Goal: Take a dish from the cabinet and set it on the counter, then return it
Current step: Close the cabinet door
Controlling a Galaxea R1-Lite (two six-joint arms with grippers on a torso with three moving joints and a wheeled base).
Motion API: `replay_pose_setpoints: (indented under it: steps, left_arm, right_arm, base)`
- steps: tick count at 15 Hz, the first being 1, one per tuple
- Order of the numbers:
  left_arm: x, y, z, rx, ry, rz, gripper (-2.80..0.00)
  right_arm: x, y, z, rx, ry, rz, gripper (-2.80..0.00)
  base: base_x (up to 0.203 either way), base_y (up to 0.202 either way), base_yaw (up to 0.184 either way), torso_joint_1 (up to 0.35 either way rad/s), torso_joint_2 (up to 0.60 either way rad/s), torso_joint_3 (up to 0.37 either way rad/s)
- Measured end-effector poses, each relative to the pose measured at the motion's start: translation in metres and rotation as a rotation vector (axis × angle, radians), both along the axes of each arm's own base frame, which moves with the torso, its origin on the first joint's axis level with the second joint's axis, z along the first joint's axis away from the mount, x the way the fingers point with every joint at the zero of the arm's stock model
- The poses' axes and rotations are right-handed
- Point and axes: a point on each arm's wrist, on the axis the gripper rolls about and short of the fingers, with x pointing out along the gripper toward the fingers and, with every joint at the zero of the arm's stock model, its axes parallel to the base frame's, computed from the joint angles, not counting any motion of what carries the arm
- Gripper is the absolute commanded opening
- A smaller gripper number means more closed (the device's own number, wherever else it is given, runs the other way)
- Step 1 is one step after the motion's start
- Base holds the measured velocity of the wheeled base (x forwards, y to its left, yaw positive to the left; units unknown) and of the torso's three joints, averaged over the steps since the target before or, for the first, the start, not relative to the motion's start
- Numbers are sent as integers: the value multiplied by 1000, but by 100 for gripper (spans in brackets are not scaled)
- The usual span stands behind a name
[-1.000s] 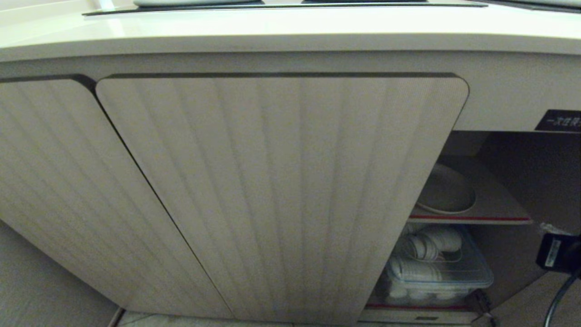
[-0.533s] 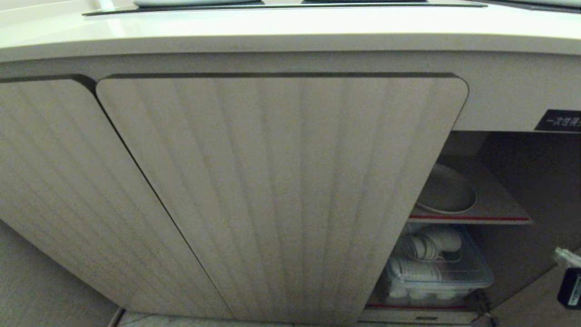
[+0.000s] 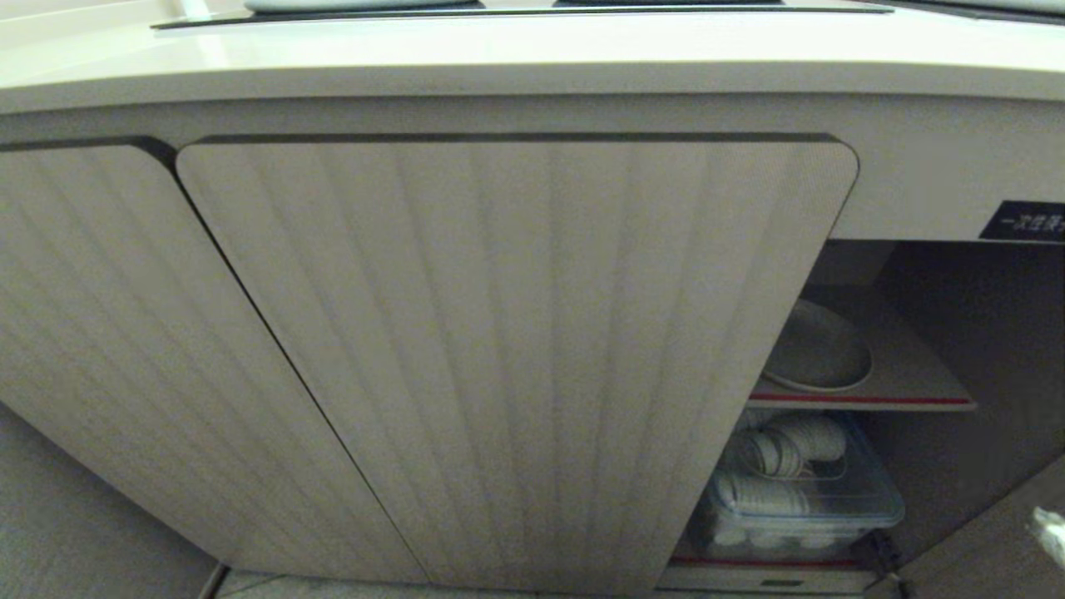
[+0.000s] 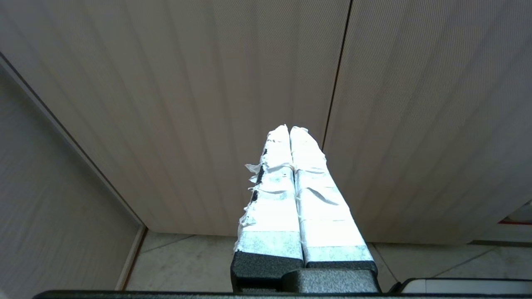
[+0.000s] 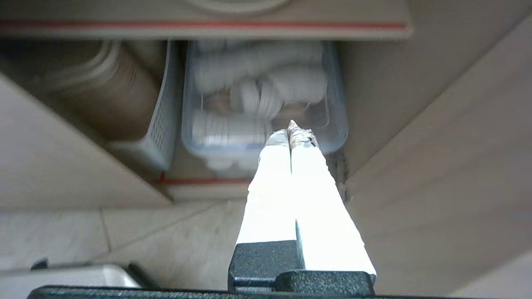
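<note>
- Dish (image 3: pixel 819 349): cream plate lying flat on the cabinet's inner shelf (image 3: pixel 907 391), in the open right-hand bay, partly hidden by the ribbed door (image 3: pixel 516 358). Only its near rim shows in the right wrist view.
- Right tool (image 5: pixel 291 131): fingers clenched together, nothing between them. It hangs low in front of the open bay; in the head view only a white tip shows at the far right edge.
- Key relation: the dish lies above and beyond the right tool, on the shelf over the clear lidded box (image 3: pixel 799 491) of white cups that the tool points at. The plate is round, so no long axis; the near rim is the likely entry.
- Right arm is plainly the nearer one.
- Left tool (image 4: pixel 289 133): clenched, empty, parked facing the closed ribbed doors, well left of the bay.
- Bench (image 3: pixel 532 50): runs across above the cabinet (image 3: pixel 915 183); no cream dish seen on it.
- Writing: small black label (image 3: pixel 1027 222) at upper right, white characters, cut off by the frame edge, not fully legible.
- Judgement: dish not in the tool's grasp.
</note>
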Motion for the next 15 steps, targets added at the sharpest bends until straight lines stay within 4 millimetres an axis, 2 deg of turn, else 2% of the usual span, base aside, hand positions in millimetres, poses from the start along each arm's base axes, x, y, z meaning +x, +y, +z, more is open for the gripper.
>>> replay_pose_setpoints:
  steps: [7,11,15]
  left_arm:
    - [0,0,0,0,0,0,-280]
    - [0,0,0,0,0,0,-280]
    - [0,0,0,0,0,0,-280]
  right_arm:
    - [-48,1,-24,0,52,60,-280]
    - [-71,2,-34,-37,-49,127,-280]
    - [-85,2,-37,-56,-213,135,-280]
  base:
    - [0,0,0,0,0,0]
    - [0,0,0,0,0,0]
    - [0,0,0,0,0,0]
